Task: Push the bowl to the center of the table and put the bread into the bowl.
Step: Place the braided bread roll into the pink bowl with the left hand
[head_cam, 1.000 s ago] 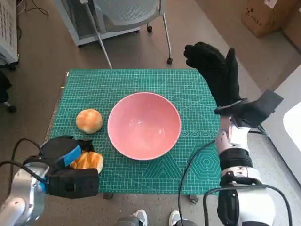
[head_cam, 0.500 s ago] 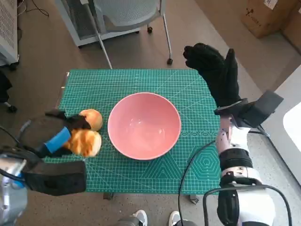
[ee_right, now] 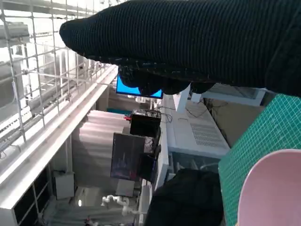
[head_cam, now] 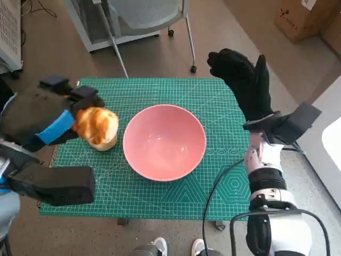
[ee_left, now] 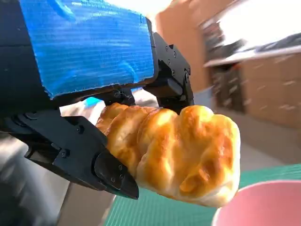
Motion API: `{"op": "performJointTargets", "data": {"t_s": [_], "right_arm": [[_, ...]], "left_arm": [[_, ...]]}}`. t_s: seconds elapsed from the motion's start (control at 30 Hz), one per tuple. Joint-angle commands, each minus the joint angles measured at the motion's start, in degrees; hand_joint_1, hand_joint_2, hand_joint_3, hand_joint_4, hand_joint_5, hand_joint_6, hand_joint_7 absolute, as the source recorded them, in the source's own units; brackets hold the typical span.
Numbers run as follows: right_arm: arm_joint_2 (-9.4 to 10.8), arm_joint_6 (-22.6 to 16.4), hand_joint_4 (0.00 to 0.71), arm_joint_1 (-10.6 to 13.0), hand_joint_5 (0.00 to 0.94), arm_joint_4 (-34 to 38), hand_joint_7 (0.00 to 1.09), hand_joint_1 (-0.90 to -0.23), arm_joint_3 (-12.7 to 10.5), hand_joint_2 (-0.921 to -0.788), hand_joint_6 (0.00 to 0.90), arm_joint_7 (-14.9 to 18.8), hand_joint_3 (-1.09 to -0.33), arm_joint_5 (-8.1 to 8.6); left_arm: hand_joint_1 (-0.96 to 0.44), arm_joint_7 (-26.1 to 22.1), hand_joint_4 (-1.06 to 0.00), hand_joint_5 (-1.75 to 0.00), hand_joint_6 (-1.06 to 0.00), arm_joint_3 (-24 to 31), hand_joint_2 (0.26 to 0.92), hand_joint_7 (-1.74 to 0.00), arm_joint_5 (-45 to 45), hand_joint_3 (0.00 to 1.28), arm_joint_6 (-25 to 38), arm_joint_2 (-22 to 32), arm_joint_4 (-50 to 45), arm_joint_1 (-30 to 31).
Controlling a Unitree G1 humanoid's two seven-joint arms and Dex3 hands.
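**Holding bread above the mat, left of the bowl**

Gripping a golden twisted bread (head_cam: 95, 122), the left hand (head_cam: 42, 117) is hovering over the left part of the green mat (head_cam: 160, 197), raised off its surface. In the left wrist view the bread (ee_left: 174, 153) is sitting clamped between the black fingers (ee_left: 77, 155), with the blue tape (ee_left: 89, 42) over the back of the hand filling the frame above it. The bread is sticking out past the fingers toward the bowl's pink rim (ee_left: 258, 205).

The pink bowl (head_cam: 164, 141) is sitting upright near the middle of the mat, with nothing showing inside it. A second piece of bread (head_cam: 104, 144) is lying on the mat just left of the bowl, mostly hidden under the held piece.

The right hand (head_cam: 246, 82) is standing raised over the mat's far right corner, holding nothing, fingers extended and slightly apart. The right wrist view is showing the glove (ee_right: 188, 42), an edge of the bowl (ee_right: 273, 188), a corner of the mat and the room beyond.

A chair (head_cam: 144, 16) is standing on the floor beyond the table.
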Motion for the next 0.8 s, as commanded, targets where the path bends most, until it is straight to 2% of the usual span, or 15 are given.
{"op": "performJointTargets", "data": {"t_s": [0.03,0.23,0.4,0.53,0.67,0.8], "right_arm": [[-0.18,-0.15,0.203,2.11,0.004,0.12,0.01,-0.693,0.23,-0.921,0.335,-0.35,-0.680,-0.40],[-0.26,-1.01,0.207,2.89,0.004,-0.39,0.01,-0.675,0.72,-0.921,0.343,-1.00,-0.691,-0.95],[-0.35,-1.63,0.208,3.67,0.003,-0.76,0.01,-0.664,1.02,-0.921,0.344,-0.93,-0.701,-0.91],[-0.51,-1.94,0.207,4.20,0.002,-0.90,0.01,-0.657,1.12,-0.921,0.343,-0.90,-0.704,-0.83],[-0.64,-2.01,0.207,4.61,0.002,-1.04,0.01,-0.649,1.12,-0.921,0.344,-0.93,-0.706,-0.70],[-0.75,-1.79,0.205,4.79,0.001,-1.25,0.01,-0.656,1.12,-0.921,0.343,-1.09,-0.707,-0.63]], "left_arm": [[0.00,1.08,-0.82,-1.01,-0.77,-4.83,0.891,-1.02,0.38,0.00,-5.83,-1.90,3.85,-6.72],[0.00,2.66,-0.82,-1.06,-0.78,-11.66,0.894,-0.95,1.20,0.00,-13.49,-6.42,12.70,-14.73],[0.00,4.74,-0.80,-1.12,-0.75,-16.20,0.905,-0.94,3.73,0.00,-16.26,-10.64,21.82,-18.58],[0.00,6.15,-0.75,-1.19,-0.74,-18.54,0.915,-0.96,5.32,0.01,-17.80,-12.94,27.30,-20.33],[0.00,8.07,-0.71,-1.25,-0.68,-19.53,0.919,-0.99,4.87,0.05,-20.06,-14.80,31.89,-20.73],[0.00,10.78,-0.70,-1.21,-0.65,-20.19,0.920,-1.07,3.69,0.06,-24.10,-15.80,36.98,-20.97]]}}
